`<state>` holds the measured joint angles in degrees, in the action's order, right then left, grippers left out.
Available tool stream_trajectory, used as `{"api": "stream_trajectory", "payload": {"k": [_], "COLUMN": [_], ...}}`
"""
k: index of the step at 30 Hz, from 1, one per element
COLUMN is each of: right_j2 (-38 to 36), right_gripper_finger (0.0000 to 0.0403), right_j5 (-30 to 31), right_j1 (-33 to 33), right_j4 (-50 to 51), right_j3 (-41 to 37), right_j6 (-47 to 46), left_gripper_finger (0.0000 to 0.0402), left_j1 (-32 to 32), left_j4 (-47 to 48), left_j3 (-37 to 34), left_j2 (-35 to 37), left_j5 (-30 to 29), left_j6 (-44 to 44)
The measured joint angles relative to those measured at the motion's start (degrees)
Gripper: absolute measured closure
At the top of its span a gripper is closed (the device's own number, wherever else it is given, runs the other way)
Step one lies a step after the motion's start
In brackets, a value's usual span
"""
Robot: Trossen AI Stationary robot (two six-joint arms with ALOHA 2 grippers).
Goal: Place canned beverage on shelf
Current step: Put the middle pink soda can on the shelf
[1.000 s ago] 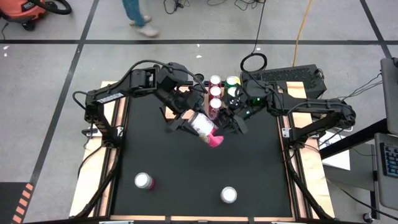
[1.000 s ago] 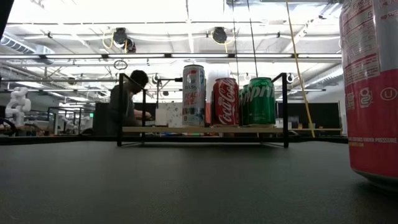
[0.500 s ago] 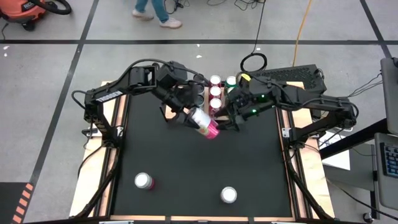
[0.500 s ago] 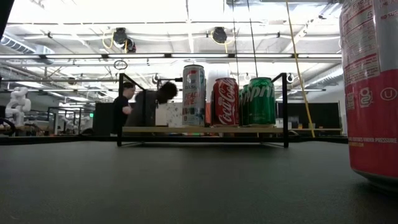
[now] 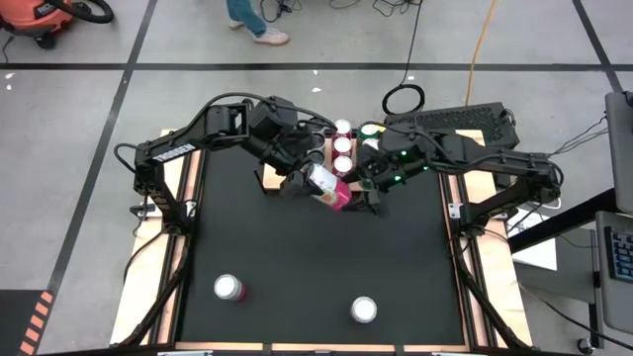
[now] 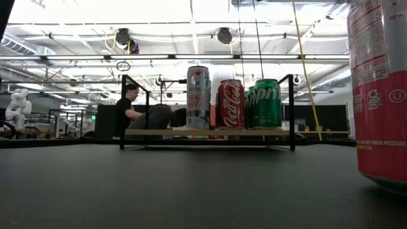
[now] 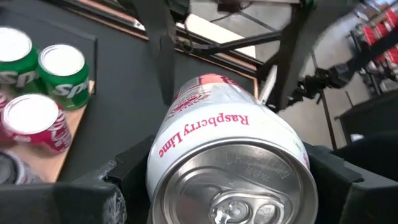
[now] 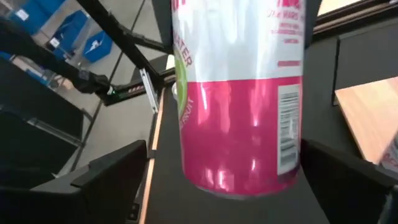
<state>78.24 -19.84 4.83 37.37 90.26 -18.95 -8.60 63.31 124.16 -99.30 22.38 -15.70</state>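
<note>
My left gripper [image 5: 309, 182] is shut on a white-and-pink can [image 5: 326, 188] marked "Raspberry Lime" [image 7: 217, 134], held slanted above the mat just near of the shelf [image 5: 327, 150]. The shelf is a light-brown board [image 7: 73, 135] with several upright cans on it, among them a Coca-Cola [image 6: 230, 104] and a Sprite [image 6: 266, 103]. My right gripper [image 5: 368, 194] is open. Its fingers stand on either side of the can's pink bottom end [image 8: 239, 143]; whether they touch it I cannot tell. My left gripper pinches the can between its two fingers [image 7: 115, 193], on the wall just below the silver top rim [image 7: 163, 186]. The fingers lie across the can. The can is lifted clear of the mat, tilted, its pink bottom end lower and pointing toward the table's right.
Two more cans stand on the black mat near the front edge, one left [image 5: 228, 288] and one right [image 5: 364, 310], the latter close in the low view [image 6: 378, 95]. A person shows in the room beyond the shelf [image 6: 130, 105]. Wooden strips edge the mat [image 5: 180, 198].
My left gripper has carried the can toward the table's far edge and the shelf, keeping it slanted. My right gripper has stayed beside the can's pink end and now has its fingers on either side of it.
</note>
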Motion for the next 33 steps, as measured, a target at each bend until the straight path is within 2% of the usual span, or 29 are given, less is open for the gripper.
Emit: {"api": "stream_trajectory", "payload": {"k": [8,20,23,30,33], "right_j2": [4.54,4.61,4.61,4.61,4.61], "right_gripper_finger": [0.0008,0.0014,0.0039,0.0127,0.0139], "right_j5": [-1.42,-0.98,-0.98,-0.92,-0.91], "right_j1": [-0.02,0.01,0.03,0.03,0.01], "right_j4": [-0.77,-2.87,-2.85,-2.83,-2.83], "right_j3": [-0.04,-0.04,-0.04,-0.07,-0.07], "right_j6": [1.76,1.80,1.95,2.20,2.13], "left_gripper_finger": [0.0112,0.0112,0.0112,0.0111,0.0111], "left_j1": [0.00,0.39,0.37,0.42,0.37], "left_j4": [-1.90,-1.18,-1.22,-1.22,-1.14], "left_j3": [0.00,0.00,0.00,0.00,0.00], "left_j2": [0.02,0.02,0.01,0.01,0.02], "left_j5": [-1.57,-1.67,-1.67,-1.42,-1.12], "left_j6": [-4.49,-4.86,-4.75,-4.58,-4.67]}}
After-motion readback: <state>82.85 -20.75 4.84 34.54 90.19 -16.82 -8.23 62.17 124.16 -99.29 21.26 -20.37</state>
